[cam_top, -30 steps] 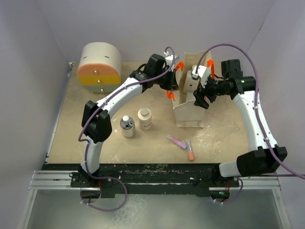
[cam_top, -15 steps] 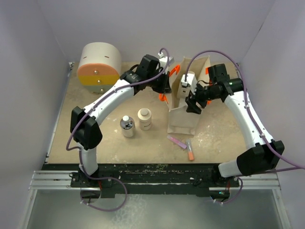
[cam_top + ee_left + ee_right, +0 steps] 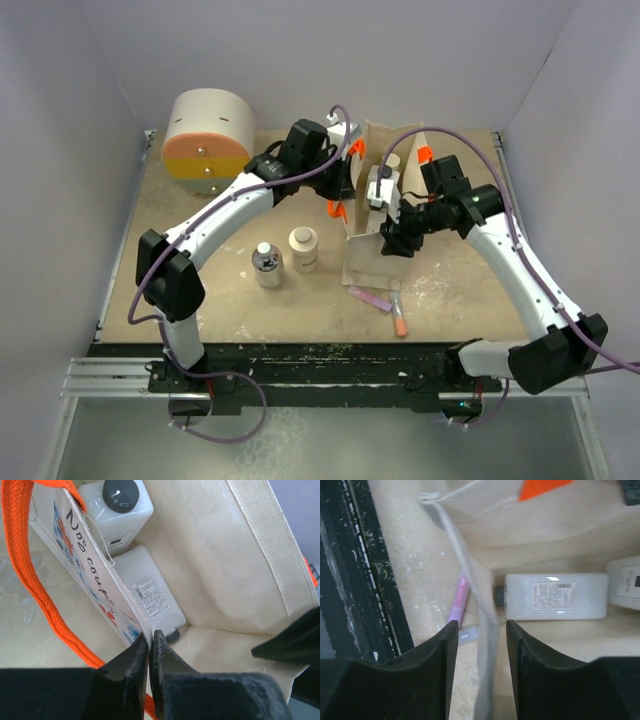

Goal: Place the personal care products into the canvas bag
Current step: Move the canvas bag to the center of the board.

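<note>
The canvas bag stands tilted at mid-table, its orange handle hanging outside. My left gripper is at the bag's left rim. In the left wrist view it is shut on the printed wall of the bag. Two white bottles with black caps are inside, one upright and one lying flat. My right gripper stands open astride the bag's near rim, with the flat bottle just beyond. A clear-grey bottle and a cream jar stand on the table to the left of the bag.
A purple tube and an orange-capped tube lie just in front of the bag. The round cream, orange and yellow drawer box sits at the back left. White walls close in the table on three sides.
Both arms have swung left and the bag has slid and tipped leftward with them. My right jaws have narrowed around the rim.
</note>
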